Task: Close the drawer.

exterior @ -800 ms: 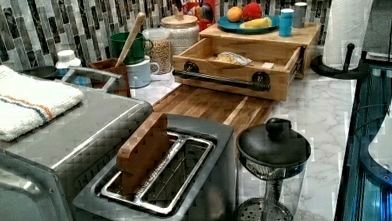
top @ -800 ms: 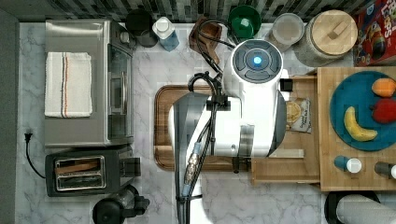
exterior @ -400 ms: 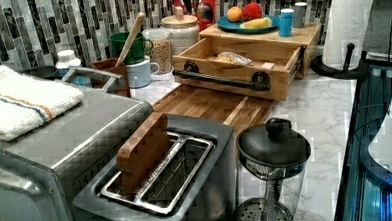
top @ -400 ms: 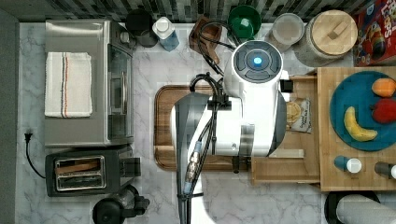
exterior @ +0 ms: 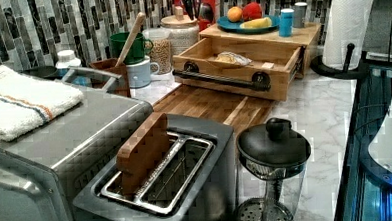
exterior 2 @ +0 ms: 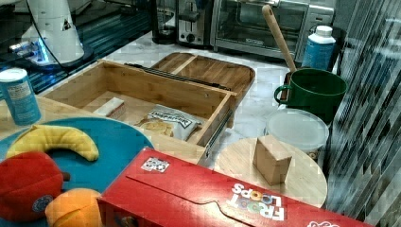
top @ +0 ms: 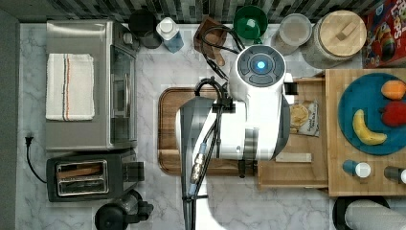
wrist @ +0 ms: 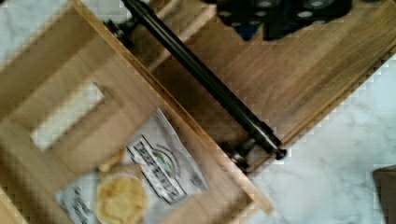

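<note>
**Square up on the handle, then push straight**

Start from the handle [wrist: 205, 79], your landmark. The gripper [wrist: 280, 14] hangs just this side of it, above the cutting board [wrist: 299, 79]; I cannot tell how its fingers are set. Beyond the handle lies the drawer [exterior: 241, 53], pulled well out from under the shelf [exterior: 301, 36] that carries the blue plate [exterior: 230, 25]. Inside it, a snack bag [wrist: 159, 172] sits behind the handle and a small pale block [exterior 2: 111, 106] beside the bag. Meet the handle near its middle and push level; an off-centre shove will likely skew the drawer on its slides.
</note>
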